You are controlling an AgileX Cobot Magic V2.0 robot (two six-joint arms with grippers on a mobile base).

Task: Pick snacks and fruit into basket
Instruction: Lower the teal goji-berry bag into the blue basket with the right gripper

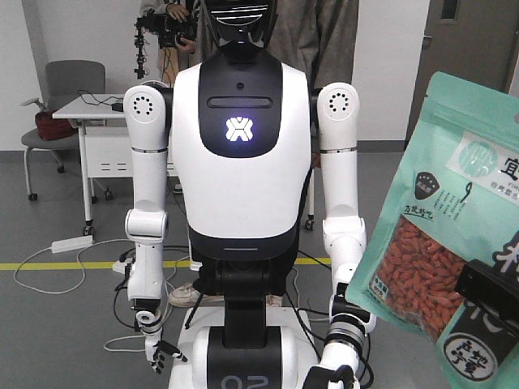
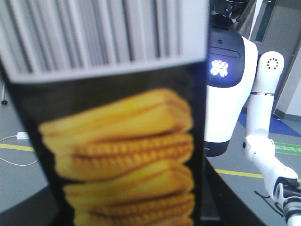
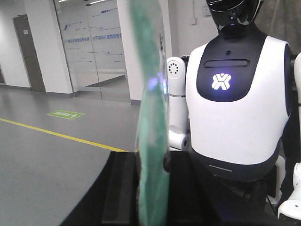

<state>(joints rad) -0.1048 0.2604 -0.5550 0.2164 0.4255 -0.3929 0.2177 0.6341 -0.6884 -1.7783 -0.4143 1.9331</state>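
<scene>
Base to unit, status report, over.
Right gripper shut on snack pouch, held aloft. Left wrist view filled by corn packet; grip there unclear. Basket, fruit not in view.

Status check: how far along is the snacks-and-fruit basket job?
Nothing shows as done: no basket or fruit is in any view. In hand: the flat mint-green pouch of red berries is held up in the right gripper. A black packet picturing yellow wafers fills the left wrist view; its grip is unclear. Left to do: pouch into basket, then the fruit.
</scene>
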